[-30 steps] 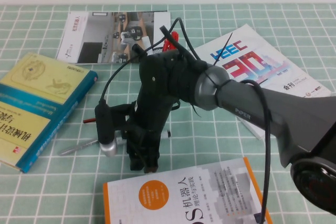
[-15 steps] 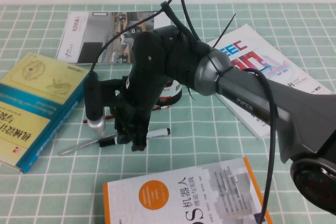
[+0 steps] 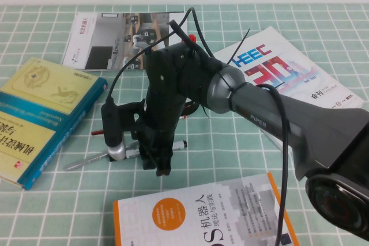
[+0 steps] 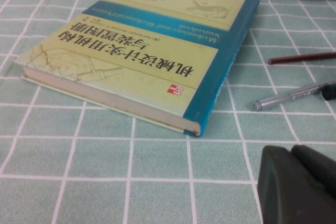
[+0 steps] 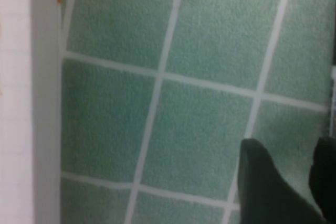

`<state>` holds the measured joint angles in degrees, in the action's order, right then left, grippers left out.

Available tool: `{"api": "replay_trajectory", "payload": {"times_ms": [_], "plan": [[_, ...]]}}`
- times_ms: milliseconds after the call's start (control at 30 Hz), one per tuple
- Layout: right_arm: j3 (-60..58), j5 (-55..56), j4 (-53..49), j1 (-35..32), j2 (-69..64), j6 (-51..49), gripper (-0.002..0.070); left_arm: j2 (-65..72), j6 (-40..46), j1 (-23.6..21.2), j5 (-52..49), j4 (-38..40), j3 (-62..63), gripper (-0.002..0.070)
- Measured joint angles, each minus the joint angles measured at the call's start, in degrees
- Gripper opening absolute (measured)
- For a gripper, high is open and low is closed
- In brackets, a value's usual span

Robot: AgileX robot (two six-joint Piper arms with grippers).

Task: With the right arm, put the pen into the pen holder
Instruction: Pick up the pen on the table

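The right arm (image 3: 242,105) reaches across the middle of the surface (image 3: 242,159), its wrist bent steeply down so the right pincer (image 3: 161,162) points at the checked green cloth. The pen (image 3: 180,144) lies flat right beside the pincer's tips; its black-tipped end shows on the arm's side and part of its white barrel on the far side, the rest hidden behind the black fingers. From here I cannot say whether the fingers straddle the barrel or stand just in front of it. In the right wrist view, two dark fingertips (image 5: 268,187) show with a narrow gap between them and bare cloth below, so the pincer looks part-way apart, with nothing visibly clamped.

The pen holder (image 3: 187,101) sits just behind the pincer, almost wholly covered by the wrist; only a bit of red and a dark rim peek out. A slim silver pen (image 3: 86,162) and a red pencil (image 3: 97,132) lie on the pincer's outer side, towards the yellow and blue book (image 3: 46,113).

As for the left pincer (image 4: 296,182), only a dark block of it shows in its own camera, near that book, and I cannot tell how its fingers stand.

My reading: the job is at the pick-up stage. The pen is not yet lifted, and the grip, the raise and the drop into the holder all remain.
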<state>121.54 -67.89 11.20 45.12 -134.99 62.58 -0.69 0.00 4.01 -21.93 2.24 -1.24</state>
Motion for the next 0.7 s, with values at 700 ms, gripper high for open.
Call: {"api": "replay_trajectory", "payload": {"times_ms": [700], "plan": [[2.92, 3.13, -2.36, -1.18, 0.0, 0.0, 0.0195, 0.0, 0.0, 0.0, 0.0, 0.0, 0.0, -0.0004]]}}
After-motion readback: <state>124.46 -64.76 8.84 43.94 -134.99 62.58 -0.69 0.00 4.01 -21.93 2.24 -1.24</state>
